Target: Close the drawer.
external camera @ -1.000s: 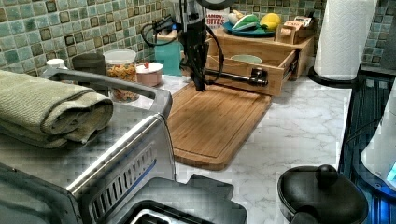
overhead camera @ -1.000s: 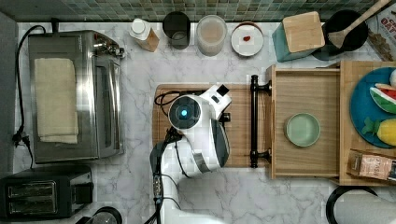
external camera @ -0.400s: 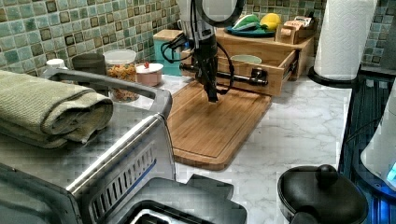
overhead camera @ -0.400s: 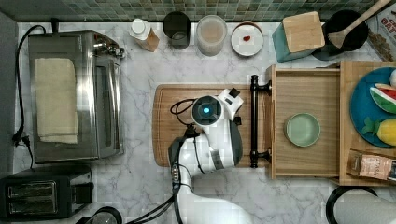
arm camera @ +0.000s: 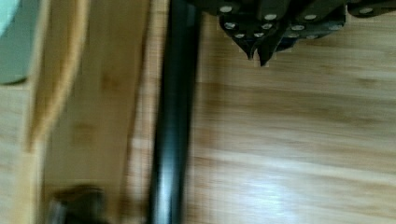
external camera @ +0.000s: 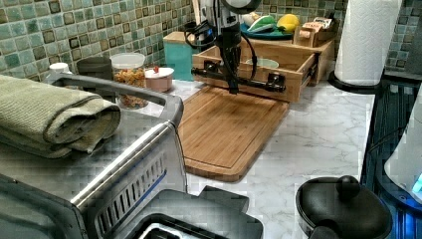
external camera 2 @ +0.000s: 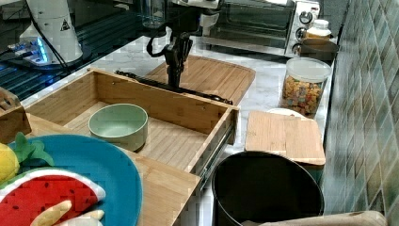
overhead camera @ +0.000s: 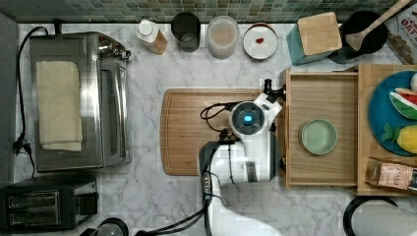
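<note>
A shallow light-wood drawer [overhead camera: 322, 93] with a long black bar handle [external camera: 239, 79] stands pulled open at the top view's right. The black gripper [arm camera: 258, 53], fingertips pressed together, hangs beside the handle over a bamboo cutting board [overhead camera: 189, 130].

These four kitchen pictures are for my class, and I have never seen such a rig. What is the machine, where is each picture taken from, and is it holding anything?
The white machine is a robot arm ending in a gripper. One camera looks straight down, two look along the counter from opposite ends, and one rides on the wrist. The gripper, fingers together, holds nothing; it hangs over the cutting board beside the black handle of the open drawer. A green bowl sits in the drawer. A toaster oven stands on the marble counter.
</note>
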`<state>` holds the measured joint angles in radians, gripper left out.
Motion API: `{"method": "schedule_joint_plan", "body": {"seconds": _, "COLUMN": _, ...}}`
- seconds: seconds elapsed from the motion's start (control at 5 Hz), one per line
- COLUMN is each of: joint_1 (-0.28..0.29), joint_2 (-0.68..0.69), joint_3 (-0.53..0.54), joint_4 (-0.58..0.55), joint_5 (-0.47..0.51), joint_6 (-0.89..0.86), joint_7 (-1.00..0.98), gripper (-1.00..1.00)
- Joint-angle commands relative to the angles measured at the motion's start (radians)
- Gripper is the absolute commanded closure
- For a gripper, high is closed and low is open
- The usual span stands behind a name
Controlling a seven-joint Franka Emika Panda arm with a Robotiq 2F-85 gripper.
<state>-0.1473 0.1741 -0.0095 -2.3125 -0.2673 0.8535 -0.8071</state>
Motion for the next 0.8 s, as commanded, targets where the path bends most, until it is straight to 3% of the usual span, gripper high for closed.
{"method": "schedule_joint_plan", "body": {"seconds": 0.2, "joint_1": -0.192, "joint_2": 0.117, "joint_3": -0.073, "joint_4": 0.166, "joint_5": 0.139, "joint_6": 0.079, "joint_7": -0.281, "gripper": 1.00}}
{"method": "schedule_joint_plan", "body": {"seconds": 0.6, "joint_1": -0.247, "joint_2": 0.132, "joint_3": -0.137, "joint_4": 0.182, "joint_5": 0.112, "joint_6": 0.120, "joint_7": -0.340, "gripper": 1.00}}
{"method": "schedule_joint_plan", "body": {"seconds": 0.8, "joint_1": -0.334, "joint_2": 0.201, "joint_3": -0.122, "joint_4": 0.233, "joint_5": 0.124, "joint_6": 0.174, "joint_7": -0.445, "gripper": 1.00}}
